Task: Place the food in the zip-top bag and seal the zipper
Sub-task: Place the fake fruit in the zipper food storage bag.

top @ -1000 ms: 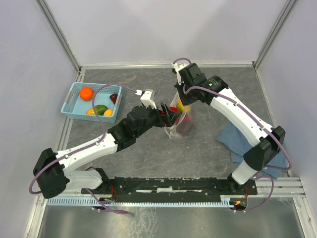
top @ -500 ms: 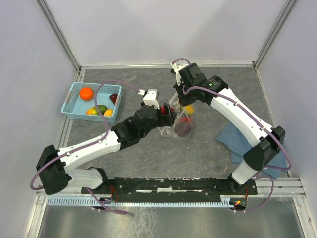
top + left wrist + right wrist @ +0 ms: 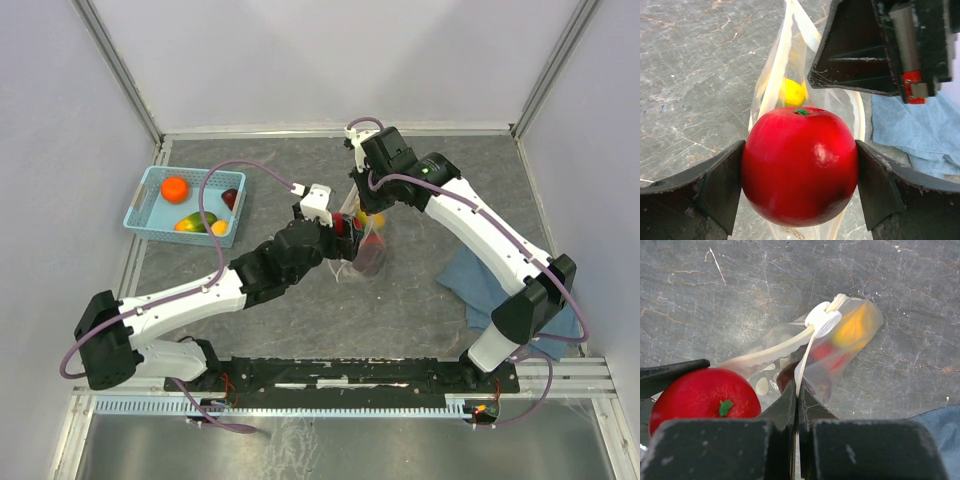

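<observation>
While my left end effector (image 3: pixel 800 186) is spread wide around a red apple (image 3: pixel 800 165), with both fingers pressed against its sides, my right end effector (image 3: pixel 797 399) is pressed together. It is pinching the clear spotted bag (image 3: pixel 790 359) by the pale zipper strip (image 3: pixel 782 347) at its mouth. My left wrist view shows the apple, green stem mark showing, just in front of the bag's opening. A yellow fruit (image 3: pixel 791 92) is visible through the plastic behind it, and a blue cloth (image 3: pixel 910 130) lies on the desk (image 3: pixel 695 60) off to the right. That view cuts off the bag's far end. My right wrist view fills this in: the bag stretches away from my closed fingers toward the desk, a round white slider (image 3: pixel 823 322) sits on the strip, and a red piece (image 3: pixel 827 354) lies inside near the yellow fruit. Only the overhead view shows the light-blue basket (image 3: pixel 140 218), well apart at the desk's left. It holds an orange (image 3: pixel 174 189), a dark red fruit (image 3: pixel 231 198), a green-and-orange fruit (image 3: pixel 197 221) and a small yellow piece (image 3: pixel 219 228). From up there the apple barely shows between my two arms.
</observation>
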Robot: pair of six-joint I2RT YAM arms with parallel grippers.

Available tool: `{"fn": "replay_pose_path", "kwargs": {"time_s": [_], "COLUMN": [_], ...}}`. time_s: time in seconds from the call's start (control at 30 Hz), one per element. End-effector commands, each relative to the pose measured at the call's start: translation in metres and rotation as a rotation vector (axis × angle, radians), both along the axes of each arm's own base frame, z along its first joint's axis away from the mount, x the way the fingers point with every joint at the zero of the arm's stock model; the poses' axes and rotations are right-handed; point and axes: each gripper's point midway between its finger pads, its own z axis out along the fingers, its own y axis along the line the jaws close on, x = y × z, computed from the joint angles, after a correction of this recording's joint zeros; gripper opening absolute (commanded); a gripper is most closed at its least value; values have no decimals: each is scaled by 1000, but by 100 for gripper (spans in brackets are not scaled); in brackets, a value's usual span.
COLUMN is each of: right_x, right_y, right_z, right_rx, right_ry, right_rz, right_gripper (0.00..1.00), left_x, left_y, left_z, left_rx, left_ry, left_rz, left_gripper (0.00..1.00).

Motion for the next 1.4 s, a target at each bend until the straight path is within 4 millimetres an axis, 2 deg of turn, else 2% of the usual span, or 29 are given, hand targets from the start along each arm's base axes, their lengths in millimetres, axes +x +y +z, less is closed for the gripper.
{"fn": "replay_pose_path", "kwargs": {"time_s": [0.0,0.2,0.37,0.63,0.87,1.1,1.23,1.37], "right_x": [1,1,0,1,2,1,1,1], "right_y": [4,4,5,6,6,9,7,6], "right_z": [27,27,26,23,20,22,21,20], "right_rx": [72,73,79,75,73,89,85,79], "right_ry": [-66,-66,-63,-60,-58,-60,-59,-59], "right_rz": [2,3,8,10,13,20,17,15], "right_gripper": [2,2,2,1,2,2,2,2], "left_x": [15,28,35,31,21,25,18,8], "left_y": [10,35,59,37,32,20,4,6], "left_z": [1,-19,-18,4,27,31,36,50], "left_rx": [52,171,192,106,-2,-26,-83,-150], "left_ry": [-61,-12,2,-22,-41,-3,19,5], "left_rz": [89,261,427,302,232,220,144,101], "left_gripper": [43,42,42,44,46,45,44,44]}}
